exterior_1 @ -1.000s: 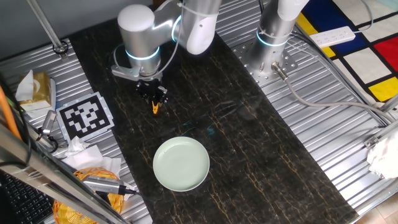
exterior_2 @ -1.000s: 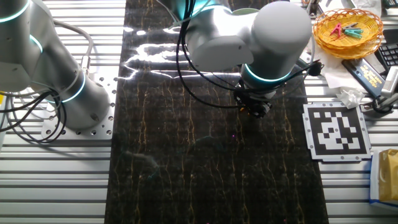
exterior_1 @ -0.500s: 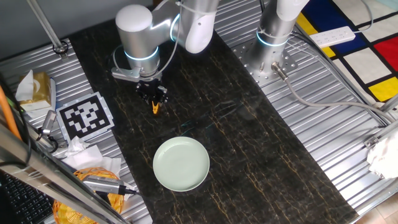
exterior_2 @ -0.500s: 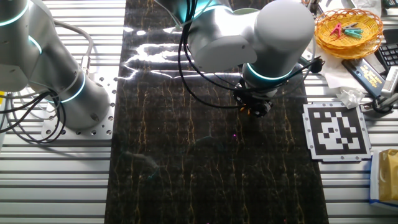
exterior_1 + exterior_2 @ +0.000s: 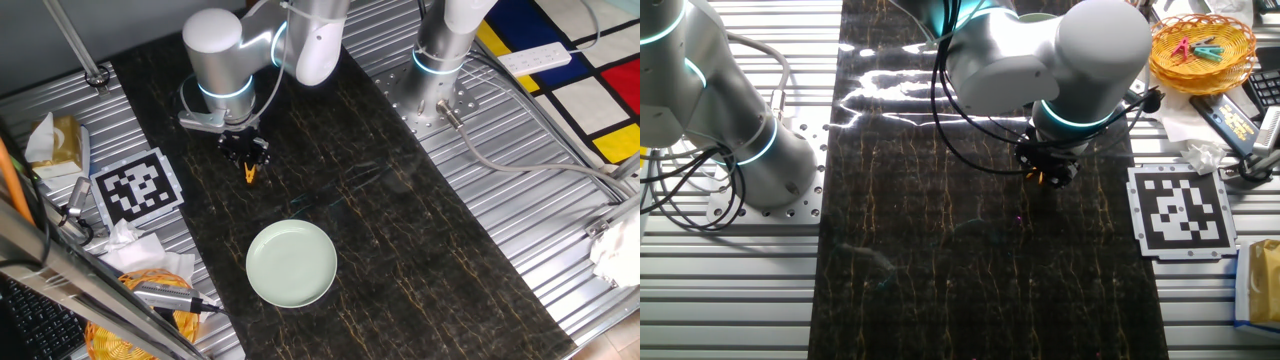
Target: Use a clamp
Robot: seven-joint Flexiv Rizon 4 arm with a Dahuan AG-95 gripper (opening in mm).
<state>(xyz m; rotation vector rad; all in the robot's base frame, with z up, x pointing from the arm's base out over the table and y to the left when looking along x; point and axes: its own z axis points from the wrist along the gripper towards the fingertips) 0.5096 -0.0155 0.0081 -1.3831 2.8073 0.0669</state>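
The clamp (image 5: 249, 173) is between the tool's fingers, prongs down, on the dark surface (image 5: 400, 250). So the pickup isn't done yet. Lower right, the plate (image 5: 291, 262) sits bare — clipping onto its rim is judged still to come.

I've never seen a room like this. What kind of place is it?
Probably a robot lab: a robot arm bolted to a metal table, a printed marker square for cameras, and its tool around a tiny clamp.
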